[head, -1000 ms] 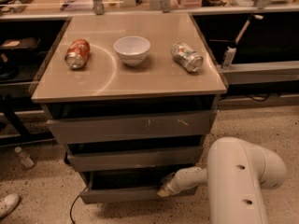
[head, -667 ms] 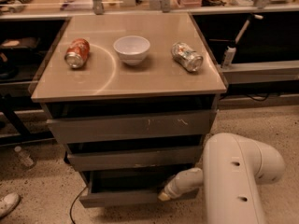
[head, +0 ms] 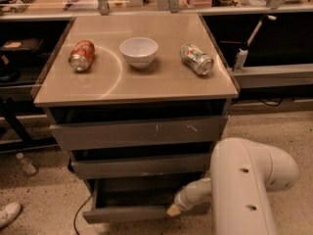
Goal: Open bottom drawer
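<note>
Our gripper (head: 172, 210) sits at the bottom drawer (head: 127, 213), right lip; we cannot tell its hold. Stiff, likely light: pull there.

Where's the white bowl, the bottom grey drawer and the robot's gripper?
White round bowl (head: 139, 53): camera view, on its outer side.
Bottom grey drawer (head: 127, 213): camera view, on its front panel, pulled partly out.
Gripper (head: 172, 210): camera view, at its tip, by the drawer front's right part.
</note>
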Robot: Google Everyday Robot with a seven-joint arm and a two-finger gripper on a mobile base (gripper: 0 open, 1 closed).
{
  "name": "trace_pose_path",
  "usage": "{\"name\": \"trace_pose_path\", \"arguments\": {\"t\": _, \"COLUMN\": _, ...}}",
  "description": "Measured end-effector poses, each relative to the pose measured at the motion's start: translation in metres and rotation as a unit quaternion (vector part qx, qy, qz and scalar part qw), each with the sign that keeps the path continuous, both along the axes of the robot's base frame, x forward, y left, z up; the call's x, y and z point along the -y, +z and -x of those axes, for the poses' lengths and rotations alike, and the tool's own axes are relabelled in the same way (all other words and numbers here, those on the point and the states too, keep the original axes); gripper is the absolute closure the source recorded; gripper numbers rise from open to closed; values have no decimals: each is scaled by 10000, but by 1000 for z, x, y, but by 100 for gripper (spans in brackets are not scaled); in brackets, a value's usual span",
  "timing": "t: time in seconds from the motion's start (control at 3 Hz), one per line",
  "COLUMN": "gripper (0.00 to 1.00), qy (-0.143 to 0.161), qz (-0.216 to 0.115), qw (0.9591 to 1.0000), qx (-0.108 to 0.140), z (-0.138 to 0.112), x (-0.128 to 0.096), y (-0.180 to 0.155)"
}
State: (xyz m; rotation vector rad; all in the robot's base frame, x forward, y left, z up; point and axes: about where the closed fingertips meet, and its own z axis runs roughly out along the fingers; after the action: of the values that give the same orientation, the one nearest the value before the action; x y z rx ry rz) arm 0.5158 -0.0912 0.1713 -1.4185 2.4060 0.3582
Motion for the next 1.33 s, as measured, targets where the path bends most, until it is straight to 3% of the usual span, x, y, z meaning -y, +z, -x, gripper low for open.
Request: {"name": "trace_pose_path", "arguments": {"t": 1.33, "gripper": 100, "qy": -110, "qz": 105, "qw": 9998, "qx": -126, "z": 16, "x": 3, "y": 1}}
